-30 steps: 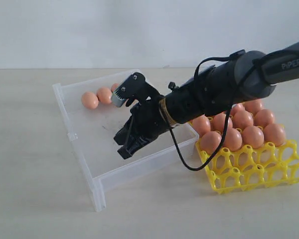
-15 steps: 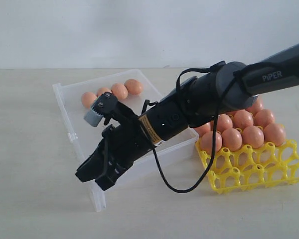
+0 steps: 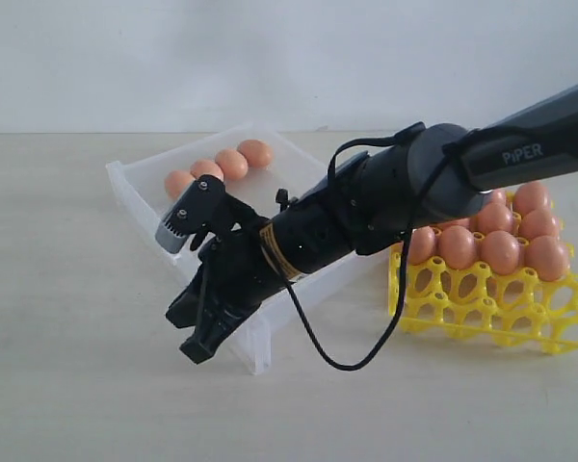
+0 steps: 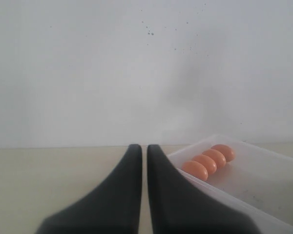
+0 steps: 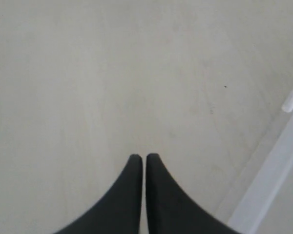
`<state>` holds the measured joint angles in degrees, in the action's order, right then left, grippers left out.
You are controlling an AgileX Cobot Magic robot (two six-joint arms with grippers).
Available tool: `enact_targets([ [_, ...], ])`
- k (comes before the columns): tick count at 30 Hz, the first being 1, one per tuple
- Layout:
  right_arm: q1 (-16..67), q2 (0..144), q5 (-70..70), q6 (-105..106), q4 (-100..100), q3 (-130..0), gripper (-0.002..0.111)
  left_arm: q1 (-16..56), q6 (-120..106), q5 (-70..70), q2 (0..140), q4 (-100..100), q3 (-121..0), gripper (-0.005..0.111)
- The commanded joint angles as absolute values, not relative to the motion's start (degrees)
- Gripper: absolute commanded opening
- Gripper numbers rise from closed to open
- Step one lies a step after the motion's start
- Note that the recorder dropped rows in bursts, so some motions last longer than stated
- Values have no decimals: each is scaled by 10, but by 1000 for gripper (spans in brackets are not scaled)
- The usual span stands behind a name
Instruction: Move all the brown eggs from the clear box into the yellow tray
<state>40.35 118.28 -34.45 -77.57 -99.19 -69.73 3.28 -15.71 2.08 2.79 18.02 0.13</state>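
Observation:
Several brown eggs (image 3: pixel 218 166) lie in a row at the far end of the clear box (image 3: pixel 132 195). More brown eggs (image 3: pixel 501 250) fill the back cups of the yellow tray (image 3: pixel 482 310) on the right. My right gripper (image 3: pixel 191 345) reaches across the box and hangs shut and empty just past its near corner. In the right wrist view that gripper (image 5: pixel 140 157) is over bare table, with the box wall (image 5: pixel 268 185) beside it. My left gripper (image 4: pixel 140 147) is shut on nothing, and beyond it I see the box (image 4: pixel 263 180) and the row of eggs (image 4: pixel 209 161).
The pale table (image 3: pixel 67 366) spreads around the box and tray, with a white wall (image 3: pixel 173 58) behind. A black cable (image 3: pixel 318 351) loops down from the right arm in front of the box. The left arm is outside the exterior view.
The right gripper swung out of the box, down and leftward past its near corner. The box has slid and turned, the row of eggs shifted with it, and the tray moved slightly right.

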Motion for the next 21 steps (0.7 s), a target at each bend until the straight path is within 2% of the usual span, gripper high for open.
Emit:
enact_targets([
  [1, 399, 1142, -321, -763, -999, -693, 0, 34, -160, 30, 30, 183, 0, 4],
  [6, 399, 1126, -120, -775, -999, -693, 0, 34, -160, 30, 30, 183, 0, 4],
  [8, 399, 1138, -89, -781, -999, -693, 0, 34, -160, 30, 30, 183, 0, 4],
  [18, 399, 1202, -162, -776, -999, -692, 0, 34, -160, 30, 30, 183, 0, 4],
  [21, 399, 1202, -259, -774, -999, -692, 0, 34, -160, 30, 30, 183, 0, 4],
])
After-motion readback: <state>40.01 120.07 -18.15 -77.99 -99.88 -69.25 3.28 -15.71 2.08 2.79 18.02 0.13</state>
